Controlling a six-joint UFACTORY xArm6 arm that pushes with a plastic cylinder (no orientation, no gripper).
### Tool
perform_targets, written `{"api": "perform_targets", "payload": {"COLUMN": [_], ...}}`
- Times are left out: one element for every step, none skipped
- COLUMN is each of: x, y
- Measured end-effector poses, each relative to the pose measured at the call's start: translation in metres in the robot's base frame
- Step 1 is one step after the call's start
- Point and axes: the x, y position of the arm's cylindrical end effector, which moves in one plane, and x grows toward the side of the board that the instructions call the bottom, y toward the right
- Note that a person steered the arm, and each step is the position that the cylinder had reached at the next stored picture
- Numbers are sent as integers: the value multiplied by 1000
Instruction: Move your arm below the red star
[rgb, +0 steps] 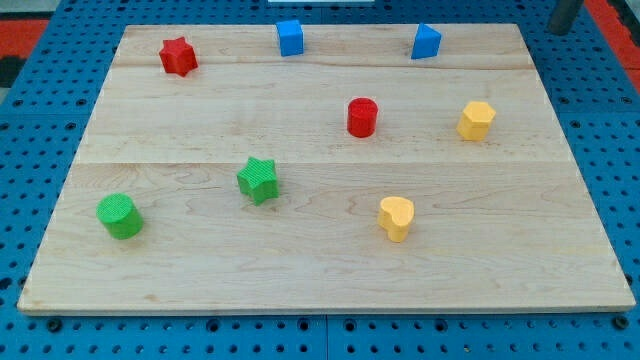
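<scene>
- since my tip (563, 30) shows only as a dark stub at the view's top right corner, just off the wooden board (330, 270), i cannot see its very end well, and it has a long way to go.
- my tool is just a plain rod. it cannot open or close, and it holds nothing and touches no block.
- the red star (178, 56) sits near the board's top left corner, well apart from my tip.
- the spot i want is the bare wood just under the red star, toward the view's bottom.
- what could go wrong: a straight path along the top edge runs by the blue block with a slanted top (426, 41) and the blue cube (290, 37). i think my tip could bump them and slide them away.
- a lower path runs near the red cylinder (361, 117), so i could knock that one too.
- if i come in too high, i may push the red star itself, maybe off the board.
- the green star (258, 180) and green cylinder (119, 216) sit lower down, so going too far down could hit them.
- the two yellow blocks (477, 120) (396, 218) look out of the way.
- the red star lies flat. its arms point all around, so it has no long side that i can tell.
</scene>
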Motion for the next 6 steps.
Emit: {"api": "perform_targets", "payload": {"x": [31,75,107,107,86,100], "y": [-5,-65,-162,-264,-352,-400]}}
